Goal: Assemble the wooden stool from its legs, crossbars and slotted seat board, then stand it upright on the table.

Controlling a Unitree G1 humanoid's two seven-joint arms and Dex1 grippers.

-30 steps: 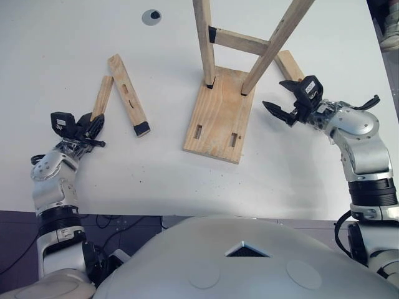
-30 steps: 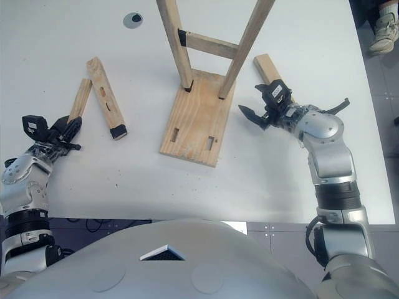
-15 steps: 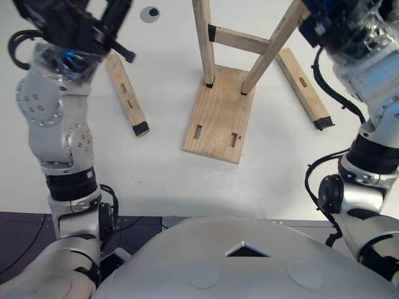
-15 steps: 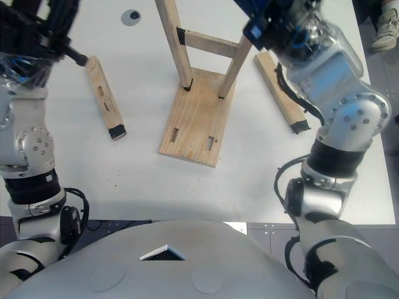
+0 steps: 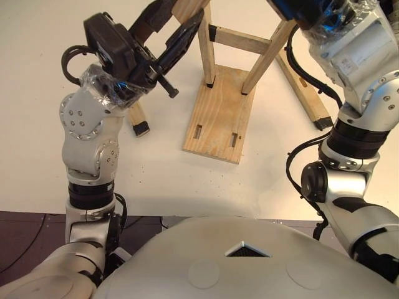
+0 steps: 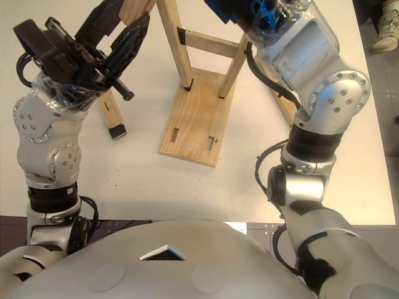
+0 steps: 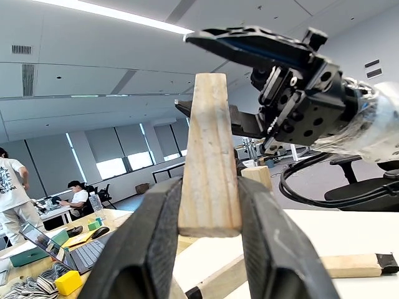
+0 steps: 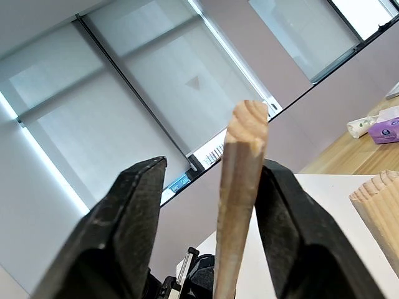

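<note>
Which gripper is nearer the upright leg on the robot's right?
Right. Right gripper straddles one end of a crossbar; left gripper, holding the same crossbar, is by the other upright leg.

Right gripper (image 8: 213,165): black fingers (image 8: 124,218) spread, crossbar end between them, against one finger, clear of the other.

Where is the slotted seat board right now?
In the left eye view the seat board lies flat in the middle of the table, with two upright legs joined by a crossbar standing in its far slots.
</note>
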